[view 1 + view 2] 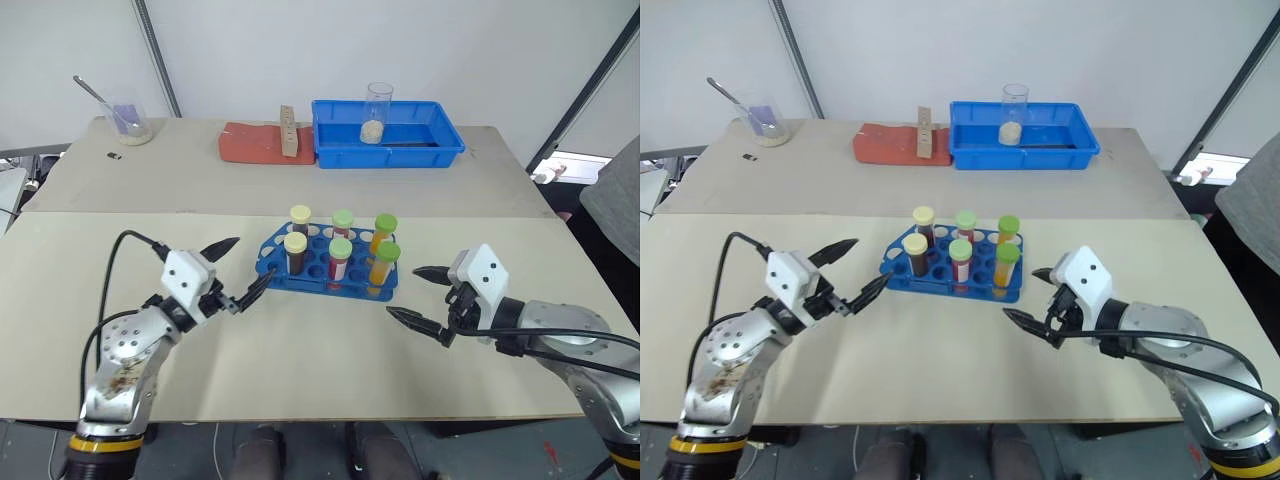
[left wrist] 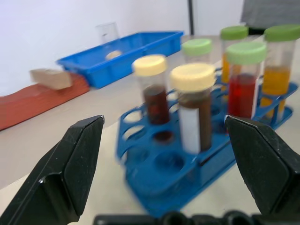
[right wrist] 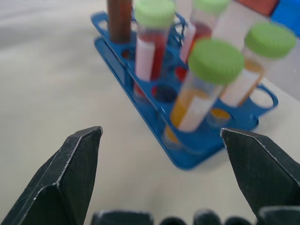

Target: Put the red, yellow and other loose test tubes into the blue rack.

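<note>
Six tubes [image 1: 340, 258] stand in blue rack [image 1: 326, 273]; no loose tubes seen on tabletop [image 1: 300, 350]; left tool [image 1: 240, 268] & right tool [image 1: 420, 295] both apart, empty.

I count six capped clear plastic test tubes standing in the one blue plastic rack [image 1: 328, 268]: two yellow-capped with dark brown liquid [image 1: 296, 253], two green-capped with red liquid [image 1: 340, 262], and two green-capped with orange liquid [image 1: 384, 266]. Behind the rack I see one blue plastic tray [image 1: 388, 146] and two clear glass beakers [image 1: 376, 112].

Left gripper [image 1: 237, 270], right gripper [image 1: 416, 295]: jaws wide apart.
</note>
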Action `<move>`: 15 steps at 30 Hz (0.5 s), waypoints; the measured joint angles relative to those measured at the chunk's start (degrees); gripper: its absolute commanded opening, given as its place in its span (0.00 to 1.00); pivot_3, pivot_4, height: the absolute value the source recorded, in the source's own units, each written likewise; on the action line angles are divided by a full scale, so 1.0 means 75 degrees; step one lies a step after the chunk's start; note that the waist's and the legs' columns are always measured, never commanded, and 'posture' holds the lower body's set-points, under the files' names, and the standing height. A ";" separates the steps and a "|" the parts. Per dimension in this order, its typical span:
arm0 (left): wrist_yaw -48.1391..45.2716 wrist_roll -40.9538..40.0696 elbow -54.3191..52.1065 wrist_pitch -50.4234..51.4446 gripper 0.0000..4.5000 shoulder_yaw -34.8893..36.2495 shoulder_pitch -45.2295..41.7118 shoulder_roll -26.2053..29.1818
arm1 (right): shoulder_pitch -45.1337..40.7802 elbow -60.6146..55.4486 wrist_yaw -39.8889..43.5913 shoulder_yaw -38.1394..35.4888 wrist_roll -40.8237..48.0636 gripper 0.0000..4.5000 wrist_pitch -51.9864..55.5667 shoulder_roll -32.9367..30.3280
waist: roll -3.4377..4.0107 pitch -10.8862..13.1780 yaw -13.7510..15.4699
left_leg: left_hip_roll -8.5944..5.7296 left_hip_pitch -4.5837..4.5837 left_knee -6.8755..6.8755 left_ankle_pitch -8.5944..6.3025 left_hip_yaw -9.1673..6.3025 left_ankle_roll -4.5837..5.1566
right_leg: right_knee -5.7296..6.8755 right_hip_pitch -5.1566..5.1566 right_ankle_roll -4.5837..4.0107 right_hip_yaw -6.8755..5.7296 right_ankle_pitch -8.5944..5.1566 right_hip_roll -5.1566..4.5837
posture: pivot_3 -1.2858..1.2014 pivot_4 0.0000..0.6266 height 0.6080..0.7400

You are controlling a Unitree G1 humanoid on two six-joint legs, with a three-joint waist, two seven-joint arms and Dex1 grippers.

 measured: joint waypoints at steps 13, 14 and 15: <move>-0.0176 -0.0231 -0.0697 0.1205 0.98 0.0763 0.1393 0.1052 | 0.0310 0.0590 0.0927 0.0162 -0.0635 1.00 -0.0661 0.0178 | 0.0002 0.0001 0.0007 | 0.0005 -0.0030 -0.0021 -0.0001 0.0008 -0.0001 | 0.0004 -0.0055 -0.0013 -0.0001 -0.0009 -0.0001 | 0.52 0.24 1.00; -0.0164 -0.0231 -0.0793 0.1398 0.98 0.0948 0.1482 0.1244 | 0.0354 0.0497 0.1120 -0.0064 -0.0500 1.00 -0.0681 0.0080 | 0.0002 0.0001 0.0009 | 0.0005 -0.0034 -0.0022 0.0000 0.0008 -0.0001 | 0.0005 -0.0060 -0.0013 -0.0002 -0.0009 -0.0001 | 0.52 0.24 1.00; -0.0178 -0.0245 -0.0857 0.1535 0.98 0.1092 0.1520 0.1384 | 0.0372 0.0441 0.1299 -0.0286 -0.0400 1.00 -0.0718 -0.0008 | 0.0002 0.0002 0.0010 | 0.0004 -0.0034 -0.0021 0.0000 0.0009 -0.0001 | 0.0007 -0.0062 -0.0013 -0.0001 -0.0009 -0.0002 | 0.52 0.24 1.00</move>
